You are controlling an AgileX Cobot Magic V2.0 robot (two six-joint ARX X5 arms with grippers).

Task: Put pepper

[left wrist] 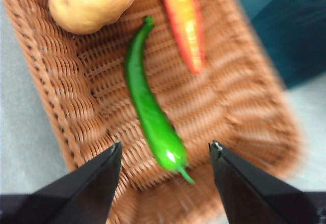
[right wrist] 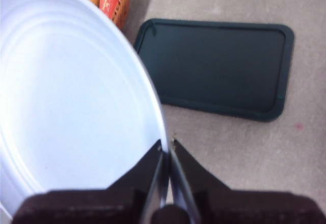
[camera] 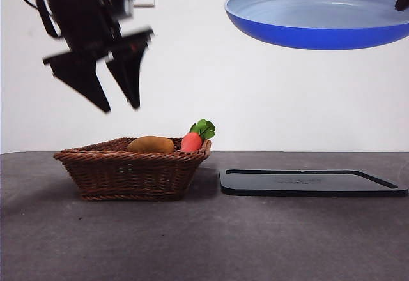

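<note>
Above the basket (camera: 131,172), the left gripper (left wrist: 165,155) hangs with its 2 jaws spread wide and nothing between them; in the front view this gripper (camera: 121,105) sits high over the basket's left half, clear of the rim and slightly blurred. Seen from the left wrist, the pepper (left wrist: 150,107) lies on the basket's woven floor (left wrist: 239,107), directly under the gap between the jaws, its slim green body running lengthwise with the stalk end nearest the jaws. A potato (left wrist: 89,2) sits just beside the pepper's far tip on one side, and a carrot (left wrist: 186,20) lies alongside on the other, apart from the pepper. From the front, only the potato (camera: 151,144) and the carrot (camera: 192,142) with its green leaves show over the rim; the pepper is hidden behind the wall. The right gripper (right wrist: 167,147) is closed narrow on the rim of a blue plate (right wrist: 71,96), held high in the air (camera: 319,16) above a dark flat tray (camera: 310,182). That tray rests on the grey table (camera: 204,243) just beside the basket.
</note>
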